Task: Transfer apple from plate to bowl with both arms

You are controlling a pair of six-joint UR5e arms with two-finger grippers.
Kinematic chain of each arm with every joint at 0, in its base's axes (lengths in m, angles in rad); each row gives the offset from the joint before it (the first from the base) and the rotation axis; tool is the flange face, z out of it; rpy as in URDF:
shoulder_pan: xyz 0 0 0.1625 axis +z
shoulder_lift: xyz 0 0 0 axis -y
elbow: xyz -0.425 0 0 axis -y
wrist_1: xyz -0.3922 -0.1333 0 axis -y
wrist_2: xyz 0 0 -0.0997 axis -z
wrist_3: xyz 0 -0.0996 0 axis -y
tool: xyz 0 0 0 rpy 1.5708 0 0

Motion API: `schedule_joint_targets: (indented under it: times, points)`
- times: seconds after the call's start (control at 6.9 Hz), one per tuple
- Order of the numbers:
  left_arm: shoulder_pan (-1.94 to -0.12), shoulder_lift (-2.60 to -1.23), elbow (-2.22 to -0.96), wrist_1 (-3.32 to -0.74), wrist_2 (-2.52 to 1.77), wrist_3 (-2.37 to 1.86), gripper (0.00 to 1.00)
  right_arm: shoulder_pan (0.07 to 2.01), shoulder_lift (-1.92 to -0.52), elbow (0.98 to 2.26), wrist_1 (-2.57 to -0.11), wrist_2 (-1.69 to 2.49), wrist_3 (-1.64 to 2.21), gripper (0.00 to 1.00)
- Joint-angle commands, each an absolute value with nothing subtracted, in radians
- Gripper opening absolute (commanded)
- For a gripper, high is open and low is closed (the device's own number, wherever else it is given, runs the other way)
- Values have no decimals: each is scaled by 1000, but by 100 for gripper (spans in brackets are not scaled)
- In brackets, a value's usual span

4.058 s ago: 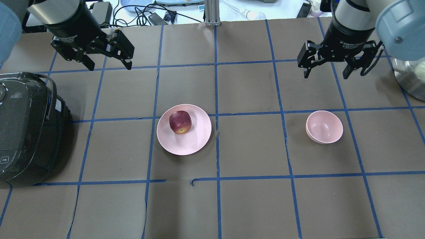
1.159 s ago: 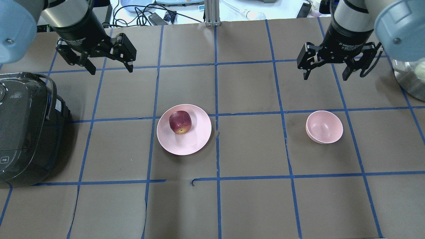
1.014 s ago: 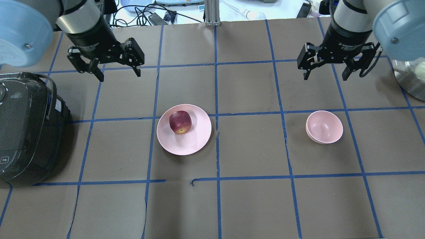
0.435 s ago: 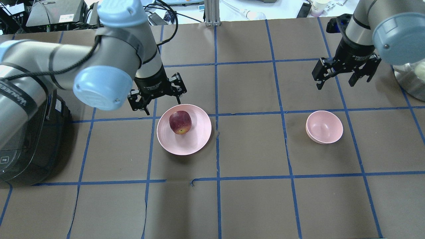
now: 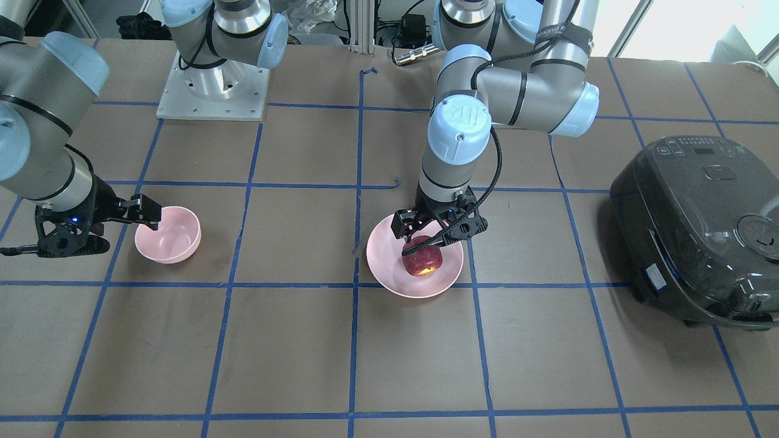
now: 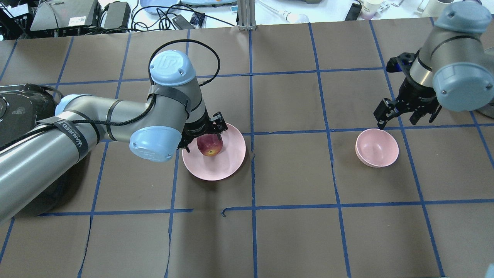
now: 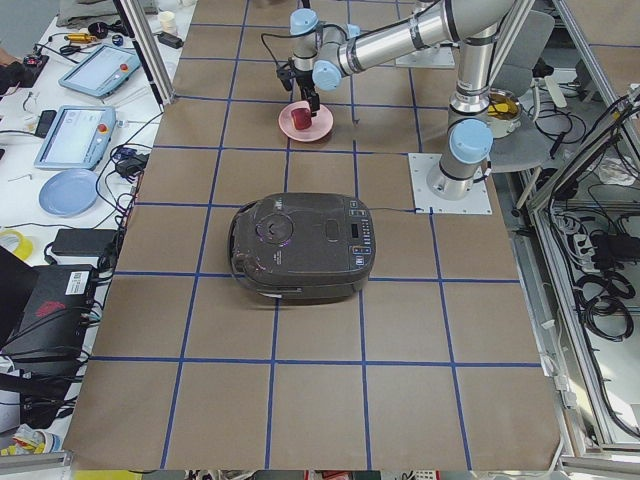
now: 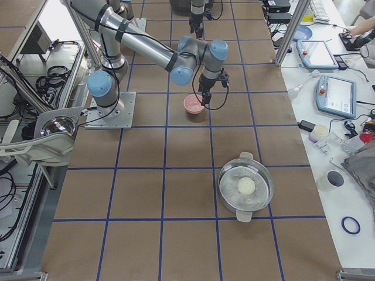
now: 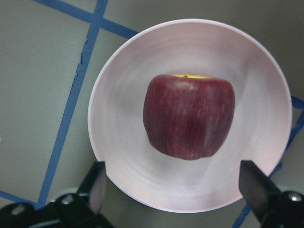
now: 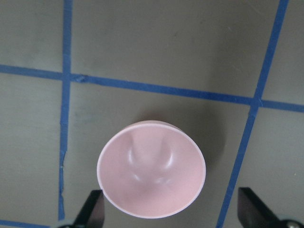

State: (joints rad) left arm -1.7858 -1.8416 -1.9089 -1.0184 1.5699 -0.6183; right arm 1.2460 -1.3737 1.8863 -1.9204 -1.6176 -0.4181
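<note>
Apple (image 9: 189, 116) looks firm, smooth, roundish, may roll; grip across widest sides. L end effector (image 9: 174, 187) open, close over it; R end effector (image 10: 173, 206) open too.

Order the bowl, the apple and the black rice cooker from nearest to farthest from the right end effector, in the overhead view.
1. The bowl, close by the right end effector, on the view's right.
2. The apple, on the plate, left of centre.
3. The black rice cooker, at the far left edge.
</note>
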Motion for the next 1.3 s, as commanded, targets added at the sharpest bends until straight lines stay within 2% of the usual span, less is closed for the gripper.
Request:
schedule_joint_targets:
  times: [0.0,0.14,0.29,0.43,0.58,0.72,0.87,1.01,1.16]
  points:
    - [-1789,-1906,-1916,-939,1563,-634,100,1174,-1326,1989,-2028,-1614,-420,100]
    - [-1789,-1931,-1914,-890,1563,-630,100,1173,-1313,2006,-2029,-1608,-416,100]
    - [-1789,-1946,-1913,-873,1563,-632,100,1173,-1286,2006,-2054,-1606,-416,96]
    - [-1789,-1953,-1913,-867,1569,-621,100,1173,-1270,2008,-2054,-1606,-422,43]
    - [-1789,-1959,-1911,-855,1574,-620,100,1173,-1270,2006,-2051,-1606,-422,0]
    - [-1789,-1962,-1910,-842,1574,-618,67,1173,-1270,2006,-2048,-1608,-419,0]
    - [-1789,-1960,-1905,-838,1572,-623,29,1173,-1270,2002,-2043,-1606,-417,0]
    - [-1789,-1950,-1892,-838,1571,-636,13,1173,-1276,2000,-2043,-1556,-417,0]
    - [-1790,-1927,-1878,-847,1560,-638,7,1173,-1287,1994,-2040,-1502,-416,0]
